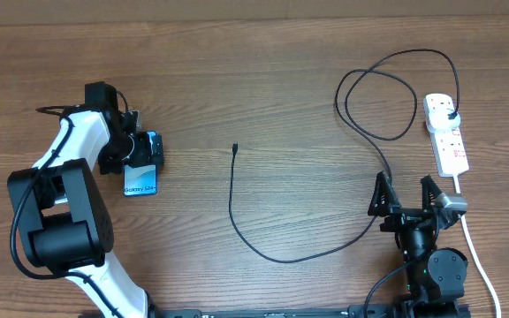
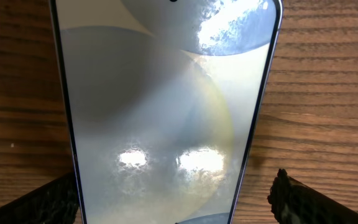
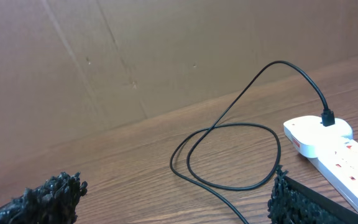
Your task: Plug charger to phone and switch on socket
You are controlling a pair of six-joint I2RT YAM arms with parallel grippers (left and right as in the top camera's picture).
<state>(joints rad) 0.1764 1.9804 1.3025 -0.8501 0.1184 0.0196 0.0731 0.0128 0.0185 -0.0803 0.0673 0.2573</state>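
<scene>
My left pincer (image 2: 169, 199) is wide open, with one finger on each side of the phone (image 1: 140, 179). The phone lies on the table (image 1: 263, 62) at the left of the frame. I think I should squeeze its edges softly, so it does not slide. My right pincer (image 1: 405, 196) is open too, low on the right. The charger (image 1: 231, 190) lies loose, its tip in the middle. The socket (image 1: 447, 134) is at the far right.

The bench (image 1: 263, 71) was brown wood with dark streaked grain. The phone (image 1: 140, 179) glowed bright blue with small white lettering and a dark screen border, and the charger (image 1: 231, 190) was black throughout. The socket (image 1: 446, 132) was white with small red marks along its face.
</scene>
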